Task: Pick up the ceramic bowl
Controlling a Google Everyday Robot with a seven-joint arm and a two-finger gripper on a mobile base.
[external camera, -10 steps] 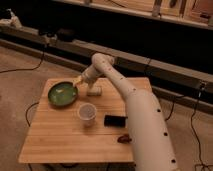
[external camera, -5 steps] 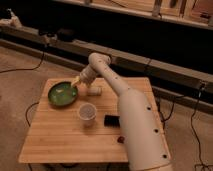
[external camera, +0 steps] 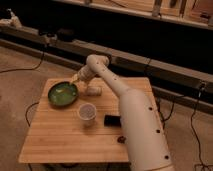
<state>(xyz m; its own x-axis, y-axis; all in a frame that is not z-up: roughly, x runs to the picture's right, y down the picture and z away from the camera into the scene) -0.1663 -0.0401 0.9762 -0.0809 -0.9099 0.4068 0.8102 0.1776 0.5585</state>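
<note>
The ceramic bowl point(external camera: 63, 94), wide, shallow and glossy green inside, rests on the far left part of the wooden table point(external camera: 65, 137). My gripper point(external camera: 75, 79) hangs at the bowl's far right rim, at the end of the pale arm point(external camera: 131, 107) that reaches in from the lower right. Its jaws stand open and nothing is held. Whether a fingertip touches the rim I cannot tell.
A small pale cup point(external camera: 87, 113) stands upright just right of and in front of the bowl. A flat black object point(external camera: 112, 120) lies beside the cup, and a small dark item point(external camera: 120, 139) lies near the arm's base. Cables run over the floor around the table.
The gripper has come down a little and moved left, closer to the bowl's rim. Bowl and cup have stayed in place.
</note>
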